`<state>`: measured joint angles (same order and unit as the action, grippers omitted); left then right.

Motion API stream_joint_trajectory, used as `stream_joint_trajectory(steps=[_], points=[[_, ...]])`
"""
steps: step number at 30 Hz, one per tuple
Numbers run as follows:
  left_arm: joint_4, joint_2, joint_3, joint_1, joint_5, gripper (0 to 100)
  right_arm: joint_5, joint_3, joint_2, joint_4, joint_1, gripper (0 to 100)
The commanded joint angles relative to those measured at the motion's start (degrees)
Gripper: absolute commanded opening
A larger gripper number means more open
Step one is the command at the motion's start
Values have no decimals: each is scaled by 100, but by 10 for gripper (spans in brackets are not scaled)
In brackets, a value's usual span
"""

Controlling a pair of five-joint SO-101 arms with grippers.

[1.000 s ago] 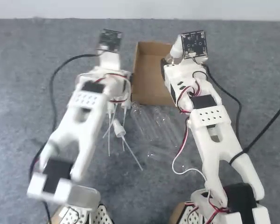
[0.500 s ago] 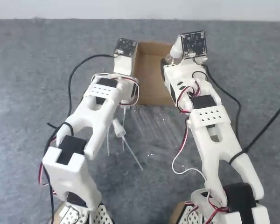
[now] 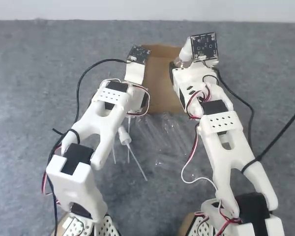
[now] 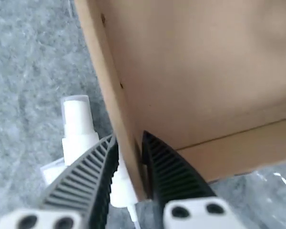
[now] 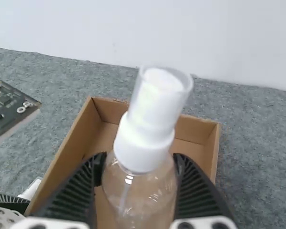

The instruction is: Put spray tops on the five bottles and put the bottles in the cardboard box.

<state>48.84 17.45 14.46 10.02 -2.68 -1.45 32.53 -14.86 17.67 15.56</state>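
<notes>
Evidently the left gripper (image 4: 128, 139) has its fingers pinched on the left wall of the cardboard box (image 4: 200, 62), one finger outside and one inside. The box sits toward the far edge of the bench (image 3: 34, 73). A loose spray top (image 4: 78, 121) lies on the bench just beside that wall, against the outer finger. Any sideways pull here would likely drag or tip the light box, crease the thin wall, or sweep that spray top away.

The uncapped bottles (image 3: 162, 130) lie just off the box's near wall. If the box slides toward them, they may roll out of reach.

Over the box, the right gripper (image 5: 139, 175) has its fingers clamped around a capped bottle (image 5: 133, 195), just below the cap. That bottle hangs upright above the open box. If the box shifts while the bottle is lowered, it could strike the rim. The smooth plastic might also slip through the fingers.
</notes>
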Motion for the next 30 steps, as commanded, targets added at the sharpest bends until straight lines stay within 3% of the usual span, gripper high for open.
stream_joint_trajectory(steps=[1,15,23,30], points=[[281,-141,-189,62,53,49,-26,-53,-382,-75,-84,6],[1037,-800,-180,185,35,48,-26,-53,-382,-75,-57,6],[607,-800,426,202,-35,49,-26,-53,-382,-75,-75,6],[607,-862,356,79,-44,186,-26,-53,-382,-75,-66,6]])
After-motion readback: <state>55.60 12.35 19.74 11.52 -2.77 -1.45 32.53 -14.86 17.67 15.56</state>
